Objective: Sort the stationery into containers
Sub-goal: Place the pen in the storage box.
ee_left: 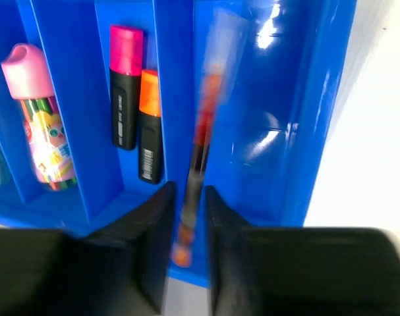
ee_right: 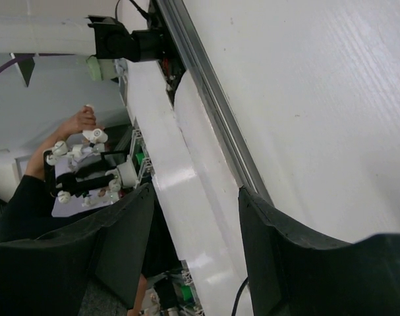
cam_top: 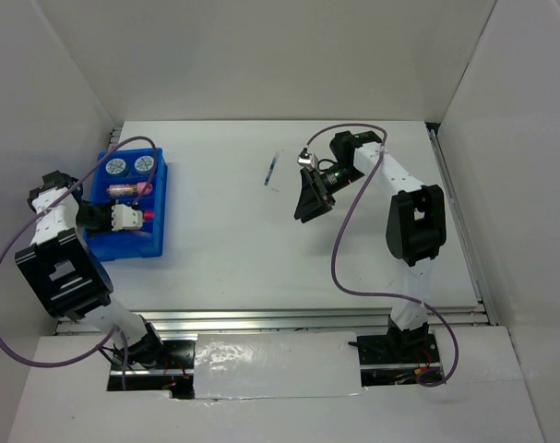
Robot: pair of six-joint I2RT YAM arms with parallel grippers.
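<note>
Showing only as a red-and-black streak, the red pen (ee_left: 196, 158) lies lengthwise between the left gripper's (ee_left: 189, 191) fingers (ee_left: 153, 230). It is over the long compartment at the right of the blue tray (ee_left: 318, 99) in the left wrist view. Its markings cannot be read, and its near end is lost at the tray's near wall. The fingers stand narrow, just beside the pen on either side, but whether they press it cannot be told.

In the next compartment to the left a black-pink highlighter (ee_left: 125, 85) and a black-orange highlighter (ee_left: 149, 125) lie side by side, the orange one nearer the camera. One compartment further left lies a clear tube of coloured pencils with a pink lid (ee_left: 38, 118). A curved edge at the picture's left border is cut off too far to name.

From above, the left arm hides the tray's middle. One tape roll (cam_top: 116, 166) and a second tape roll (cam_top: 145, 164) sit side by side at its far end.

A thin blue pen (cam_top: 271, 170) lies alone on the table (cam_top: 224, 268), well apart from the tray and near the right gripper (ee_right: 196, 191). That gripper's fingers are spread wide with nothing between them.
</note>
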